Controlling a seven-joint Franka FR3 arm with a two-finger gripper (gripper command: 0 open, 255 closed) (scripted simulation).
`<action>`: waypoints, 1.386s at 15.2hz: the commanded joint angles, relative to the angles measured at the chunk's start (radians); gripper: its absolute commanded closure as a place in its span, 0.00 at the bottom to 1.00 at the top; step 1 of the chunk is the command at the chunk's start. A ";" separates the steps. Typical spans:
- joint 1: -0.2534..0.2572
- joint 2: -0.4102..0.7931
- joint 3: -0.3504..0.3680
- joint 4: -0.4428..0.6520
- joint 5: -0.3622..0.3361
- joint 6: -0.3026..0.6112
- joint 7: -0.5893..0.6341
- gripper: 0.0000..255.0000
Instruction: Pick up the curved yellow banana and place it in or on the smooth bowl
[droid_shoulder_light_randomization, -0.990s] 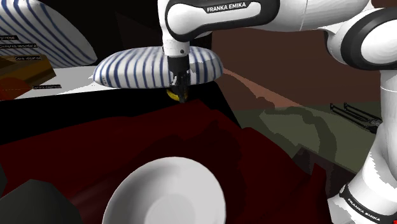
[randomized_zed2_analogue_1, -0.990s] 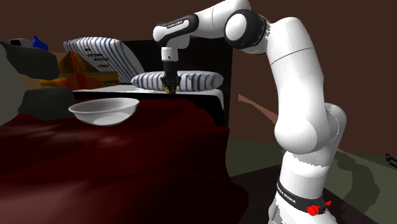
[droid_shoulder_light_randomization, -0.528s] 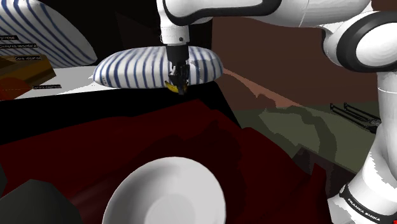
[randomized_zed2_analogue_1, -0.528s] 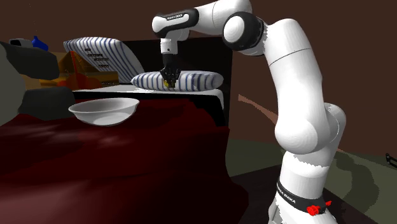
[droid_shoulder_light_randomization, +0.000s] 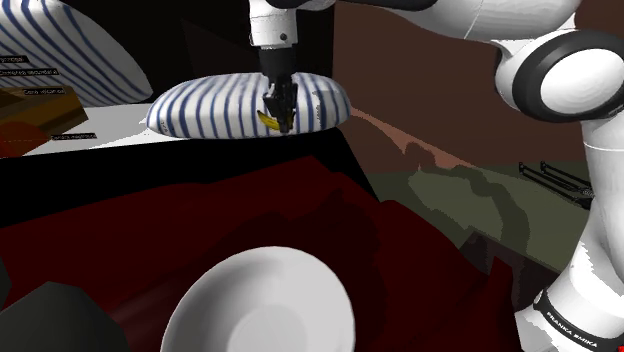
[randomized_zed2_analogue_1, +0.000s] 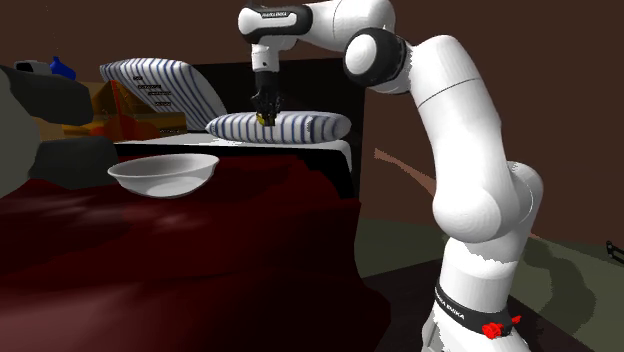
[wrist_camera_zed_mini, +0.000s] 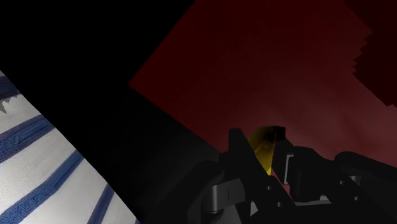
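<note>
Clamping the yellow banana (droid_shoulder_light_randomization: 267, 119) between its fingers, the gripper (droid_shoulder_light_randomization: 279, 116) hangs clear of the bed (droid_shoulder_light_randomization: 150, 230), over its far edge and before the striped pillow (droid_shoulder_light_randomization: 205, 108). The banana's long axis cannot be told. The white bowl (droid_shoulder_light_randomization: 262, 300) rests lower, toward the bed's near edge; you likely carry the banana that way, then down. The arm's base ring (droid_shoulder_light_randomization: 566, 322) reads FRANKA EMIKA.

Bedroom in a home, where I am at work: a bed under a dark red cover (droid_shoulder_light_randomization: 230, 215), two blue-and-white striped pillows at its head. One pillow (droid_shoulder_light_randomization: 205, 108) lies flat on a white sheet (droid_shoulder_light_randomization: 110, 140); the other (droid_shoulder_light_randomization: 65, 55) is propped up behind. Orange boxes (randomized_zed2_analogue_1: 130, 110) stand beside it. Brown wall (droid_shoulder_light_randomization: 450, 90) and dull green floor (droid_shoulder_light_randomization: 480, 205) lie beyond.
</note>
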 joint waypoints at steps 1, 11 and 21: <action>0.008 0.037 -0.001 0.092 -0.005 -0.056 0.000 1.00; 0.064 -0.145 0.033 -0.156 0.017 0.013 0.108 1.00; 0.171 -0.326 0.105 -0.429 0.049 0.112 0.300 1.00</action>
